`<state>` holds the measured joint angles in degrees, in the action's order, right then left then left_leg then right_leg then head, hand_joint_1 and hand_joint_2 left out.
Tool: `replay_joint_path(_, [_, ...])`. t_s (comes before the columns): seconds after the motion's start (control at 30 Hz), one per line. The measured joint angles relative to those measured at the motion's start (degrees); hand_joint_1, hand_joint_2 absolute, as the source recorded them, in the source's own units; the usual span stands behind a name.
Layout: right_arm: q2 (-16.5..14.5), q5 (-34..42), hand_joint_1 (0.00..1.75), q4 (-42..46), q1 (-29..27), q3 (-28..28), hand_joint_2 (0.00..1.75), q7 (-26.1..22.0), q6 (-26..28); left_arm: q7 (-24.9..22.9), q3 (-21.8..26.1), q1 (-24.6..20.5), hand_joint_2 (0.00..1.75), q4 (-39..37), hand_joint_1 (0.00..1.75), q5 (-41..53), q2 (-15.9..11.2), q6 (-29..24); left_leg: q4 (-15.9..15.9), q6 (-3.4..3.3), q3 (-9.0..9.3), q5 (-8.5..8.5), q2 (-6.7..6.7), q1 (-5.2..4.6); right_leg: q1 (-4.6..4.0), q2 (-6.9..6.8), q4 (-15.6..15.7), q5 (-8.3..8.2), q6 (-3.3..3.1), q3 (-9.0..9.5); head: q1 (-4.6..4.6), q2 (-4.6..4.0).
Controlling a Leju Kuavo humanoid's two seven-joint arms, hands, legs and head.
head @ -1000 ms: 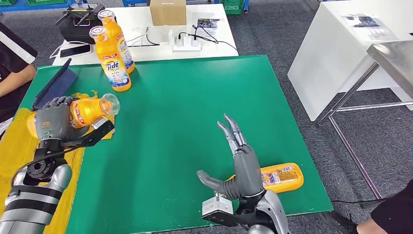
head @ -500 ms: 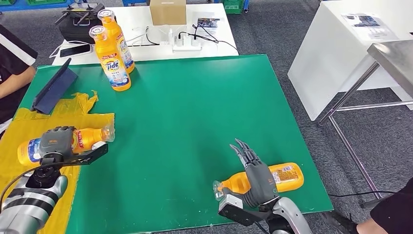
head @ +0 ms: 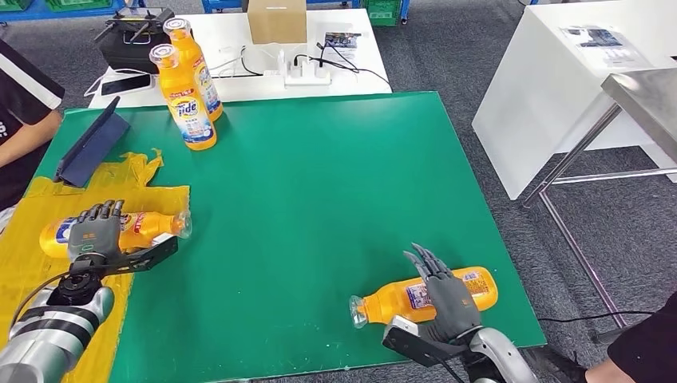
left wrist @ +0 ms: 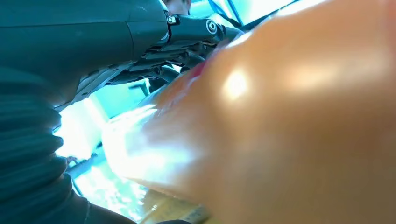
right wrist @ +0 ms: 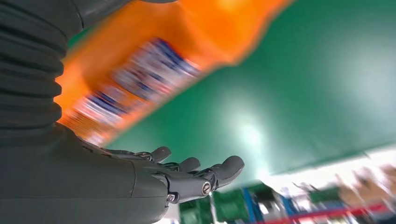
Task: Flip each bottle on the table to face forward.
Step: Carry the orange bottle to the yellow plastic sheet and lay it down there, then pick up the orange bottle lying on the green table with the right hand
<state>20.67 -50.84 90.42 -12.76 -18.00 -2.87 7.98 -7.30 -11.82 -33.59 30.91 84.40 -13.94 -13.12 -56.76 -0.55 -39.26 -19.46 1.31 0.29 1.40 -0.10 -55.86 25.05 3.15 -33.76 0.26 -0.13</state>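
Head view: two bottles lying flat on the green mat (head: 319,199), two more standing at the far left corner (head: 188,88), labels toward the camera. Near-left bottle (head: 132,230) across the yellow bag (head: 24,263), cap pointing right; left hand (head: 94,233) laid over its middle, fingers spread and raised rather than wrapped — reads as open, resting on the bottle, no firm hold. Near-right bottle (head: 423,295) close to the mat's front edge, cap pointing left; right hand (head: 447,291) on top of it, fingers straight and fanned — open too, touching at most. Likely risks: round bottle rolling out from under a flat palm, the right one off the front edge just beside it; slick bag sliding under the left one; a flip started with fingers this loose ending label-down again.

Left wrist view: orange bottle (left wrist: 280,116) pressed close against the lens, base end (left wrist: 135,149) toward the hand's side, dark fingers (left wrist: 154,32) passing above it. Contact plausible, closure impossible to judge here.

Right wrist view: blurred bottle (right wrist: 154,70) against the ribbed cover, fingers (right wrist: 196,175) stretched out straight, apart from the bottle, green mat beyond. Open, gripping nothing — any push from here more likely to roll than to turn.
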Motion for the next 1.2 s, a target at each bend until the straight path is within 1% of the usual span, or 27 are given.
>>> replay_joint_path(0.07, [1.3,1.0,0.0,0.0,-1.5,0.8,1.75,0.3,-0.1,0.6,0.4,0.1,1.75,0.2,0.0,-0.8,0.2,-0.1,0.0,-0.01,-0.01,0.01,0.04,-0.02,0.01,0.0,0.0,-0.06,0.07,0.32,0.0,0.0])
replay_joint_path(0.2, [2.5,2.7,0.0,0.0,-2.9,1.6,1.75,0.2,-1.0,1.8,0.8,0.3,0.0,0.8,0.0,-2.2,0.6,-0.4,0.0,-0.03,-0.01,0.03,-0.01,-0.04,0.04,0.01,0.0,-0.11,0.12,0.57,0.01,0.0])
replay_joint_path(0.3, [3.6,5.3,0.0,-0.1,-3.9,2.4,1.75,-0.2,-2.3,3.6,0.9,1.1,0.0,2.4,0.0,-4.3,1.1,-0.8,0.0,-0.04,-0.01,0.02,-0.01,-0.03,0.04,0.0,0.0,-0.09,0.11,0.25,0.0,0.0])
replay_joint_path(0.47, [6.4,9.7,0.0,-0.4,-6.7,4.0,1.75,0.2,-4.3,7.2,1.0,2.9,0.0,7.5,0.0,-9.4,2.0,-1.2,0.0,-0.05,-0.04,-0.03,0.0,-0.05,0.07,0.01,0.0,-0.06,0.12,-0.04,-0.01,0.0])
replay_joint_path(0.57, [8.1,11.0,0.0,-0.5,-8.3,4.9,1.75,0.8,-4.5,9.5,1.0,4.1,0.0,11.2,0.0,-13.2,2.5,-1.3,0.0,-0.08,-0.05,-0.05,-0.01,-0.05,0.08,0.01,0.0,-0.06,0.13,-0.03,0.0,0.0])
replay_joint_path(0.67, [9.3,11.0,0.01,-0.6,-9.0,5.3,1.75,1.4,-4.5,10.5,0.9,4.9,0.0,14.1,0.0,-15.0,2.9,-1.3,0.0,-0.09,-0.04,-0.05,-0.01,-0.05,0.09,0.01,0.1,-0.06,0.13,-0.03,0.01,0.0])
replay_joint_path(0.7, [9.5,10.7,0.17,-0.6,-9.1,5.3,1.75,2.0,-4.5,11.0,0.9,5.2,0.44,14.9,0.0,-16.0,3.0,-1.3,0.0,-0.09,-0.04,-0.05,-0.01,-0.05,0.09,0.01,0.1,-0.06,0.13,-0.03,0.0,0.0])
replay_joint_path(0.8, [9.8,9.3,1.44,-0.7,-9.4,5.5,1.75,4.3,-3.6,13.3,0.9,7.1,1.75,19.0,0.0,-21.2,3.1,-0.8,0.0,-0.09,-0.04,-0.05,-0.01,-0.06,0.1,0.01,0.1,-0.06,0.13,-0.04,-0.01,0.0])
replay_joint_path(0.83, [9.8,8.8,1.72,-0.9,-9.4,5.5,1.75,4.9,-3.2,14.2,0.9,8.0,1.75,20.9,0.0,-23.4,3.1,-0.4,0.0,-0.09,-0.04,-0.05,-0.01,-0.06,0.1,0.01,0.1,-0.06,0.13,-0.04,-0.01,0.0])
replay_joint_path(0.93, [9.6,7.0,1.74,-1.3,-9.3,5.8,1.75,6.2,-2.4,17.4,1.0,10.7,1.75,26.6,0.0,-30.5,3.4,1.3,0.0,-0.11,-0.04,-0.07,-0.02,-0.06,0.11,0.02,0.1,-0.04,0.16,-0.03,0.01,0.0])
replay_joint_path(1.0, [9.0,5.6,1.75,-1.7,-9.2,6.1,1.75,6.6,-1.9,20.4,1.0,13.0,1.75,31.2,0.0,-36.9,3.6,3.2,0.0,-0.13,-0.03,-0.09,-0.03,-0.06,0.11,0.02,0.1,-0.03,0.18,-0.01,0.01,0.0])
replay_joint_path(1.1, [7.1,4.2,1.75,-2.2,-8.7,6.8,1.75,5.6,-0.6,24.8,1.2,18.4,1.75,40.8,0.0,-46.9,4.0,5.9,0.0,-0.14,-0.03,-0.14,-0.1,-0.06,0.11,0.05,0.1,-0.02,0.19,-0.03,0.0,0.0])
replay_joint_path(1.2, [5.0,3.2,1.75,-2.6,-8.0,7.6,1.75,5.2,-0.2,25.7,1.5,23.1,1.75,49.4,0.0,-50.8,4.2,7.1,0.0,-0.13,-0.01,-0.19,-0.14,-0.06,0.11,0.07,0.1,0.03,0.18,-0.05,0.0,0.0])
